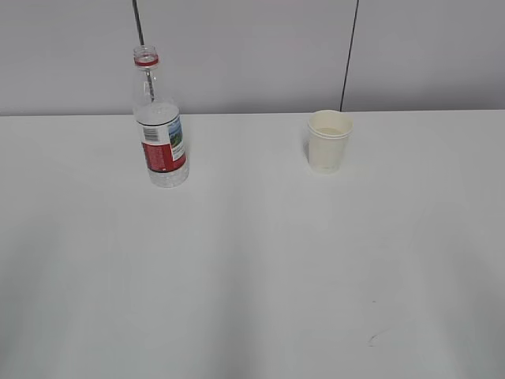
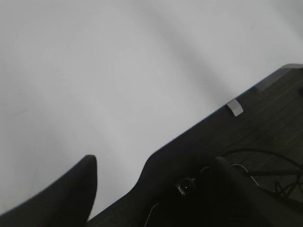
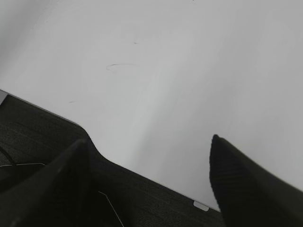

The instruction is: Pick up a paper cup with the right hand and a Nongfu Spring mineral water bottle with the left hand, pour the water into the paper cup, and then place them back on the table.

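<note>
The capless Nongfu Spring bottle (image 1: 162, 130), clear with a red neck ring and red-and-white label, stands upright at the back left of the white table (image 1: 252, 268). The cream paper cup (image 1: 328, 140) stands upright at the back right. Neither arm shows in the exterior view. In the left wrist view my left gripper (image 2: 154, 163) is open and empty over the table's near edge. In the right wrist view my right gripper (image 3: 149, 142) is open and empty, also over the table's edge. Bottle and cup show in neither wrist view.
A grey wall with two dark vertical seams (image 1: 349, 55) runs behind the table. A small dark scuff (image 1: 372, 339) marks the table's front right. Dark floor (image 2: 265, 123) with cables lies past the table edge; it also shows in the right wrist view (image 3: 28, 127).
</note>
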Robot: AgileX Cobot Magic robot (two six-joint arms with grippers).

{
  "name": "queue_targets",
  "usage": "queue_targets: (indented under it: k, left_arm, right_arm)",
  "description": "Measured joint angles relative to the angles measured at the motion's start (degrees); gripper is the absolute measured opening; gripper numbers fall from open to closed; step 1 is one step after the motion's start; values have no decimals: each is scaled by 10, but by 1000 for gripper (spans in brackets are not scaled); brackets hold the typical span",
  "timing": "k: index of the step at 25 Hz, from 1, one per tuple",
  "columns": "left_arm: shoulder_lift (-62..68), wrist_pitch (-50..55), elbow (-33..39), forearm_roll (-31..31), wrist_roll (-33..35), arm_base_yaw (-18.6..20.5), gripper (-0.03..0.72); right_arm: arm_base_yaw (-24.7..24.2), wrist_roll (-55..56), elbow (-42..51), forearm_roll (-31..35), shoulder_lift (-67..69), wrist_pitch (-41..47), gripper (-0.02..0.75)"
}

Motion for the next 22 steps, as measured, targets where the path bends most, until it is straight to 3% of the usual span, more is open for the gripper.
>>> queue_targets:
  k: [22]
  left_arm:
    - [0, -12, 7, 28, -15, 0, 426]
  right_arm:
    - [0, 2, 0, 0, 0, 1, 582]
